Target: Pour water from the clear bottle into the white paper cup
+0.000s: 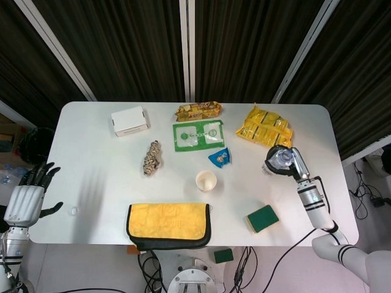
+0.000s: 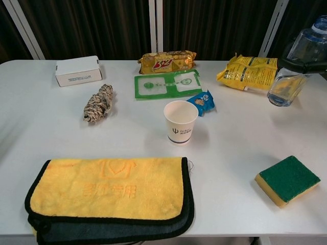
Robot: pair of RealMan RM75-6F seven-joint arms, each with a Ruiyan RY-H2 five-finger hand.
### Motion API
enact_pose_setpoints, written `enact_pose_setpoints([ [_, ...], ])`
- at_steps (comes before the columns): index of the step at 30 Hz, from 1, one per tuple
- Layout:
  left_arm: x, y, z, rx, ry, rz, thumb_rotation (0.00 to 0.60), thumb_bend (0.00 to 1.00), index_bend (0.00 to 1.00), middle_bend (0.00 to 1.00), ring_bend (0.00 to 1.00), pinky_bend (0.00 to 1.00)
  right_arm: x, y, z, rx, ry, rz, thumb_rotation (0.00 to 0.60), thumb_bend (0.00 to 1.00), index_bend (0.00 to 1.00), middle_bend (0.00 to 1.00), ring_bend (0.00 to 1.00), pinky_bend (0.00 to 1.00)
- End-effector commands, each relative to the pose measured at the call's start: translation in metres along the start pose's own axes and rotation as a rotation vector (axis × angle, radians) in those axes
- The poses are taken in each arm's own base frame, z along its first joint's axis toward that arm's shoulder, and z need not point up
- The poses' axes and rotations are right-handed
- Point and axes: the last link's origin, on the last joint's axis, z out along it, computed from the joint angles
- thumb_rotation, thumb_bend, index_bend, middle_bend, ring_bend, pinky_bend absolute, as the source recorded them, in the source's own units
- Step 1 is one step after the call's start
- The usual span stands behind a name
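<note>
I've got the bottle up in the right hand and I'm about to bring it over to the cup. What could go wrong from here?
The clear bottle hangs well to the right of the white paper cup, so tipping early would wet the table. The right hand holds it around the middle; it may swing or slip as it tilts. The cup looks light and stands close beside the blue snack packet; a knock from the bottle could topple it.

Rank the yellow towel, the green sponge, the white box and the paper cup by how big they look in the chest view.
1. yellow towel, nearest the camera
2. green sponge
3. white box and paper cup, too alike to rank
</note>
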Motion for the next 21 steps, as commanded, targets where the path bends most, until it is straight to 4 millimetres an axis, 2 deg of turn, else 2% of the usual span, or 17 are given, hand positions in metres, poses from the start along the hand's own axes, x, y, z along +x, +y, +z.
enact_pose_setpoints([
  [1, 0.0, -0.001, -0.001, 0.004, 0.001, -0.003, 0.6, 0.1, 0.17, 0.12, 0.06, 0.18, -0.003, -0.009, 0.011, -0.02, -0.035, -0.146, 0.6, 0.43, 0.94, 0.81, 0.8, 0.68],
  [21, -0.006, -0.006, -0.007, 0.005, -0.027, -0.012, 0.6, 0.1, 0.17, 0.12, 0.06, 0.18, -0.058, -0.034, 0.03, 0.053, -0.218, -0.573, 0.6, 0.45, 0.94, 0.81, 0.8, 0.68],
])
